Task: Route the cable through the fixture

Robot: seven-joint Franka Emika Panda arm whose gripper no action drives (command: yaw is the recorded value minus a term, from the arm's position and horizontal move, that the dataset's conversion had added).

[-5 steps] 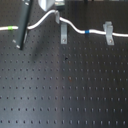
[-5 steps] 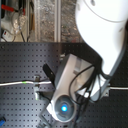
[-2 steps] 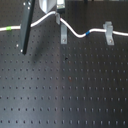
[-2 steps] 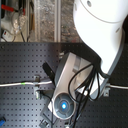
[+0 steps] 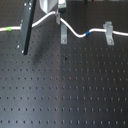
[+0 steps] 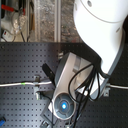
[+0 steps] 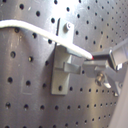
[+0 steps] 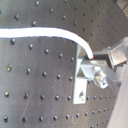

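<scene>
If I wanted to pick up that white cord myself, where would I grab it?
Probably the free sagging stretch of the cable between the fixture and the blue band, pinched from above: it hangs clear of the clips there.

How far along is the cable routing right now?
Partly done. The cable already runs past the right clip in the first exterior view. In hand: the gripper holds it at the fixture. Left: seating it in the slot, which I can't confirm, then letting go.
</scene>
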